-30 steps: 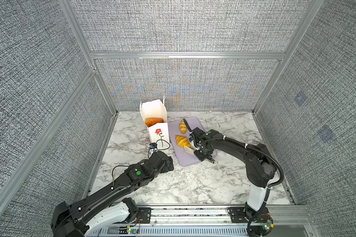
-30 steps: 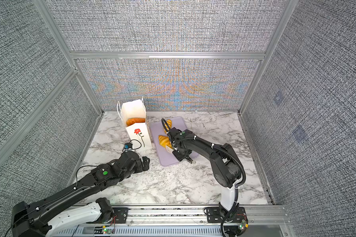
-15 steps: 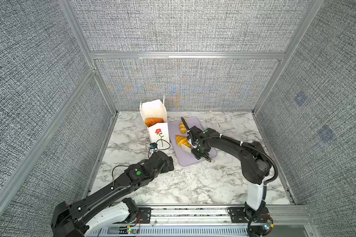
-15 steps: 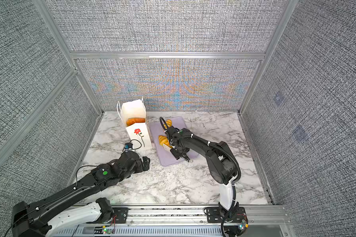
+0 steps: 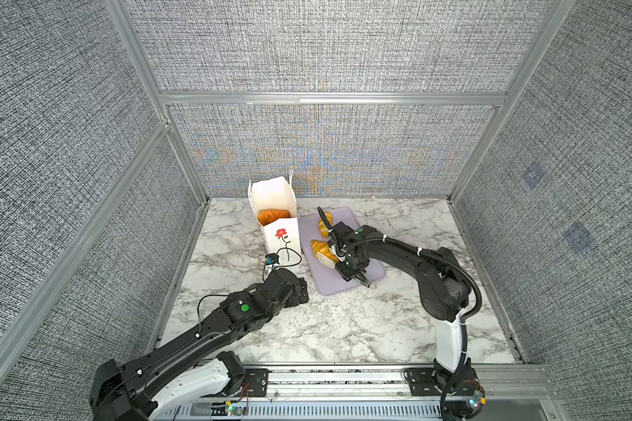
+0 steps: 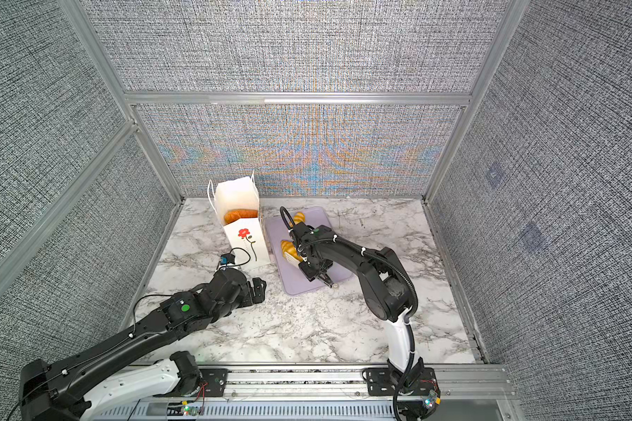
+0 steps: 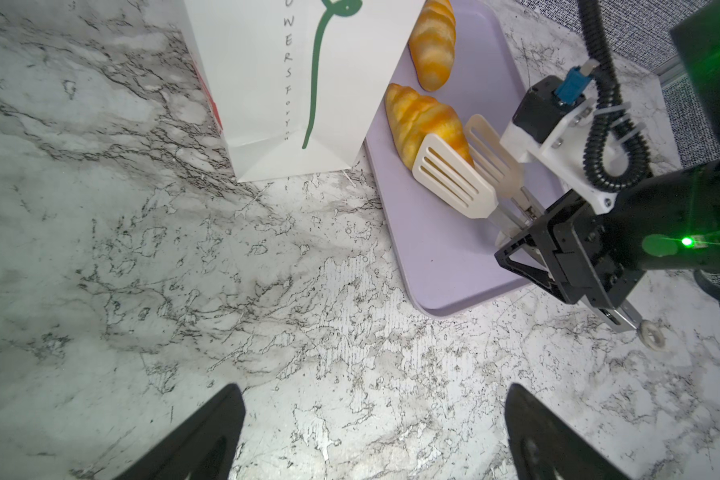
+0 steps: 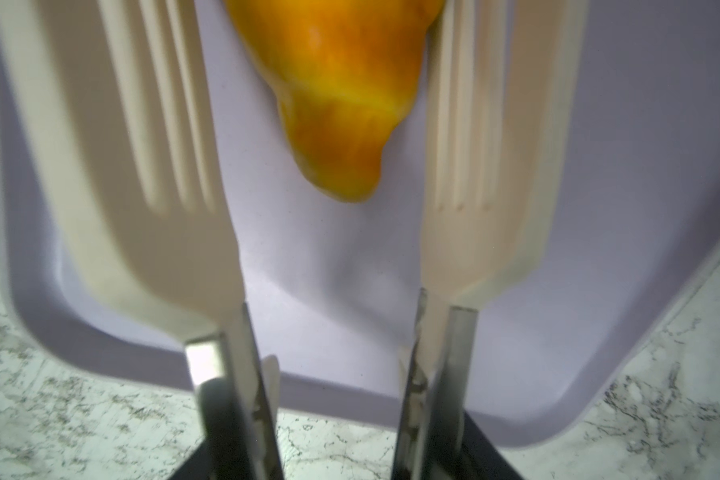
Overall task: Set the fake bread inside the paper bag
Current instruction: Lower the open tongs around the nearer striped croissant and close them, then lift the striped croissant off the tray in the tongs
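Top views, then wrist views: bagging partly done.
Both top views: orange-brown bread (image 5: 273, 216) already inside upright paper bag (image 5: 281, 240); nearer croissant (image 5: 320, 248) and farther croissant (image 5: 324, 223) lying on lilac tray (image 5: 343, 286) just beside it. Left wrist view: left gripper (image 7: 373, 390) spread wide, empty, over marble table (image 7: 142, 270); right gripper (image 7: 528, 245) clamped on slotted tongs (image 7: 454, 178), blades flanking nearer croissant. Right wrist view: croissant tip close against one blade, clear of the other, seemingly not yet pinched. Squeeze, lift and drop into bag yet to come, twice over.
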Robot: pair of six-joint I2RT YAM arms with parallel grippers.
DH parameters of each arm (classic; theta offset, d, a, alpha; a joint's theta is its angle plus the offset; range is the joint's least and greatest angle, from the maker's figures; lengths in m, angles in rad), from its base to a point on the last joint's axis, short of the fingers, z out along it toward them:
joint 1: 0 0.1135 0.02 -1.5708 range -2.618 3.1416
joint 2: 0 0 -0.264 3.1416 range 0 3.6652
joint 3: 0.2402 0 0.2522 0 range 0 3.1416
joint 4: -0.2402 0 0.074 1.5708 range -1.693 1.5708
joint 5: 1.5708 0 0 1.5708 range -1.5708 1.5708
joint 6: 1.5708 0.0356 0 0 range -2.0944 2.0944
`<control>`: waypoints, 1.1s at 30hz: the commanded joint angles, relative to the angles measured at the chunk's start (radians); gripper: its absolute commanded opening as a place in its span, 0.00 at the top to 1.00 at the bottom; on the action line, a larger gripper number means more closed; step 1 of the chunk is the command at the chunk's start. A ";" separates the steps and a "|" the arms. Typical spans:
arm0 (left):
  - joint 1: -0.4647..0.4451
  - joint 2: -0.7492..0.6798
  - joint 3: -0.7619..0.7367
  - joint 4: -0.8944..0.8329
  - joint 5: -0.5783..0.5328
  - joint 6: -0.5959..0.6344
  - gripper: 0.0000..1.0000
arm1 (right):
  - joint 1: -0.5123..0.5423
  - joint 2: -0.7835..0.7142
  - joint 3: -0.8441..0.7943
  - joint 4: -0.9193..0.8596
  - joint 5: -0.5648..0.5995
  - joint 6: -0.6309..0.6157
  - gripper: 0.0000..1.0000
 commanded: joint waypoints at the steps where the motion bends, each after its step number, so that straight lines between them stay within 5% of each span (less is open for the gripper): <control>1: -0.001 -0.001 0.008 0.001 -0.007 0.004 0.01 | 0.001 0.012 0.021 -0.018 -0.011 -0.017 0.46; 12: -0.001 -0.012 0.022 -0.032 -0.034 0.008 0.01 | -0.008 -0.005 0.006 -0.055 -0.007 -0.042 0.65; 33: 0.000 0.010 0.060 0.014 0.006 0.082 0.01 | -0.026 -0.189 -0.041 -0.031 -0.120 0.019 0.65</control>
